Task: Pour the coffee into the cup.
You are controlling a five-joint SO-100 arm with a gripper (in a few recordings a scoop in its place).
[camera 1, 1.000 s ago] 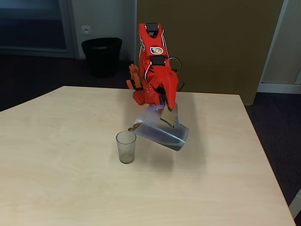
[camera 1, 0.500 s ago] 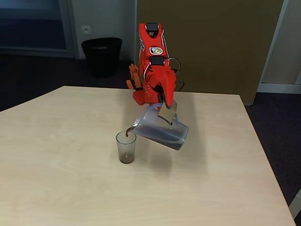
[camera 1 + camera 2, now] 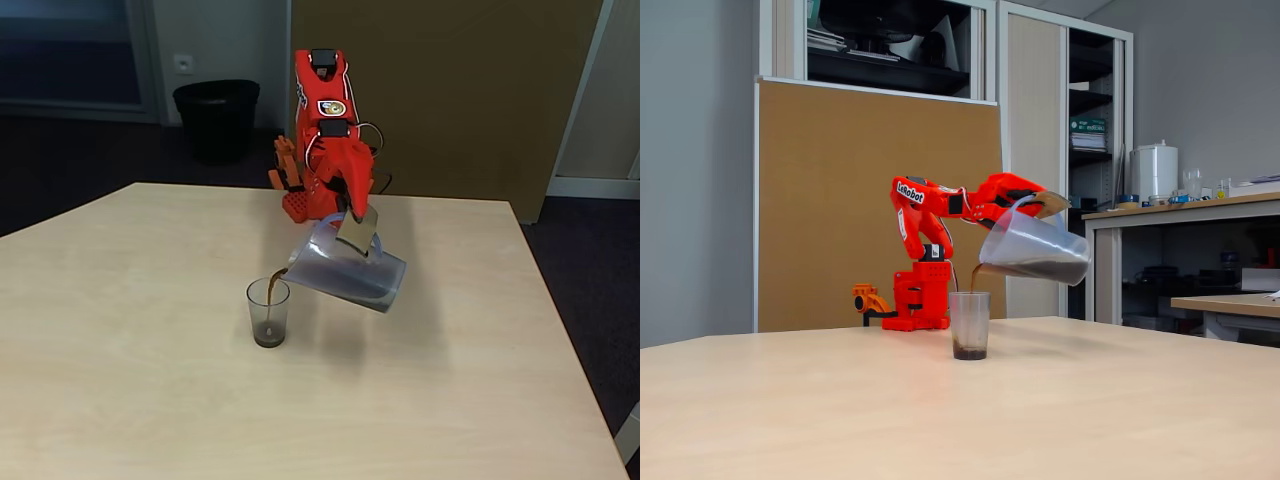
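Clear plastic cup [image 3: 268,312], translucent pitcher [image 3: 350,272], seemingly matt wood-look table [image 3: 150,400].

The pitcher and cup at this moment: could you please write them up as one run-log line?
phase: pouring | gripper: shut on pitcher handle, tilted | coffee: streaming from spout | cup: upright on table, shallow dark fill

Red arm [image 3: 325,120] folded forward, pincer [image 3: 352,222] clamped, wrist rolled

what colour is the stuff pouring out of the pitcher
Dark brown, almost black; the coffee pooled in the cup shows it best in the side-on fixed view.
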